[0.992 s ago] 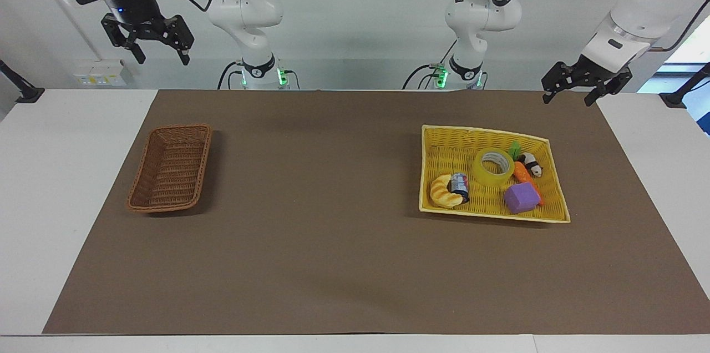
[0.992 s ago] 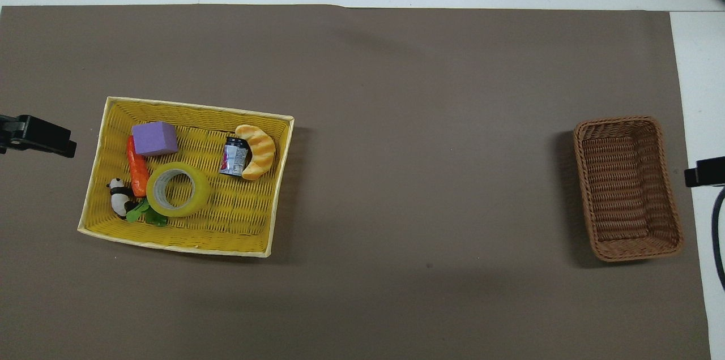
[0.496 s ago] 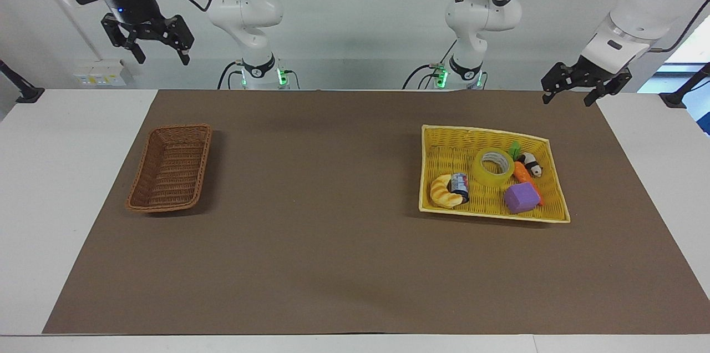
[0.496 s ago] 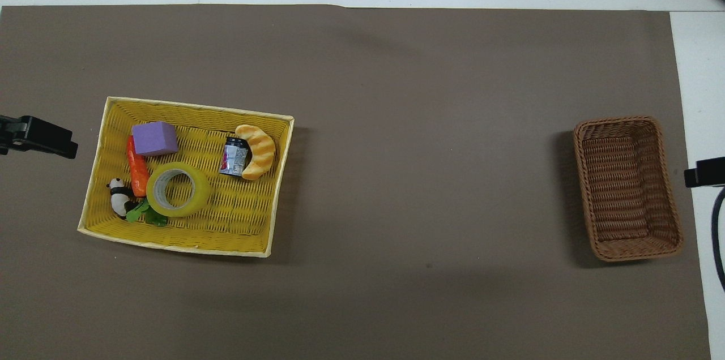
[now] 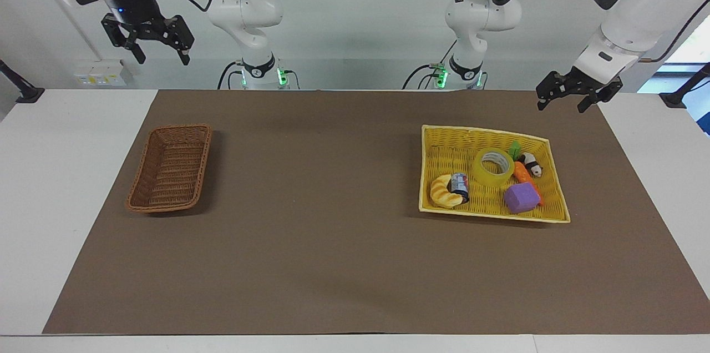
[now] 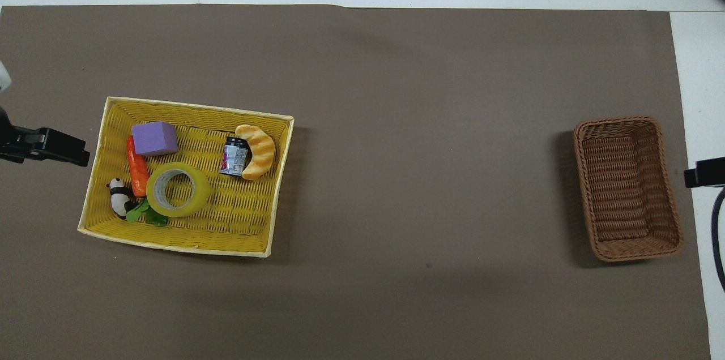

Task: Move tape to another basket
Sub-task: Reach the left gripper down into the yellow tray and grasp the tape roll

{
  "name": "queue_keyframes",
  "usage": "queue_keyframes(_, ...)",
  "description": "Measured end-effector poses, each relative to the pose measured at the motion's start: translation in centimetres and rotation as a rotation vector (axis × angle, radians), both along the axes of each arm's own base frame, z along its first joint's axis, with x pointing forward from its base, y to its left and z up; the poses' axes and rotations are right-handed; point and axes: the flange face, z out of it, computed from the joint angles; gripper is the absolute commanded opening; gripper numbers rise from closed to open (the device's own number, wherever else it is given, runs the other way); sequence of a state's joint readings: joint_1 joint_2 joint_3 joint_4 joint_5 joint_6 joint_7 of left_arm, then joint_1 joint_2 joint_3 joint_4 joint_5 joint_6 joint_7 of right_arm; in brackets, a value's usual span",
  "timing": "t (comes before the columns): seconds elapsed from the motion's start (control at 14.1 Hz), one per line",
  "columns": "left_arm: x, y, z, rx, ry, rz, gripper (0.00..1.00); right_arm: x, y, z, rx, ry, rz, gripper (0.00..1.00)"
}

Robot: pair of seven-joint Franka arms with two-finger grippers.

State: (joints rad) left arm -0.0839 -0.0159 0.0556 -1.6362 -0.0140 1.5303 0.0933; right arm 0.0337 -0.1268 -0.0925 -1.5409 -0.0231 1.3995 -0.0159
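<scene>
Facing view shows my left gripper (image 5: pixel 563 101) raised in the air at the left arm's end of the desk (image 5: pixel 72 175), fingers spread and holding nothing. My right gripper (image 5: pixel 161 55) hangs high at the right arm's end, fingers likewise spread and empty. The tape (image 5: pixel 493 167) lies flat in the yellow tray (image 5: pixel 438 142), touching the toy carrot (image 5: pixel 522 173), with the purple cube (image 5: pixel 522 198) just beside it. The basket (image 5: pixel 171 169) sits well apart from the tray, toward the right arm's end.
</scene>
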Motion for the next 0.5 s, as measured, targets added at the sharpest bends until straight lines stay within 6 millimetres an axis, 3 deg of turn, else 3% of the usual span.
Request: queue_keyframes(0.5, -0.1, 0.0, -5.3, -0.006, -0.003, 0.003, 1.00, -0.1, 0.0, 0.0, 0.000, 0.001, 0.000, 1.00)
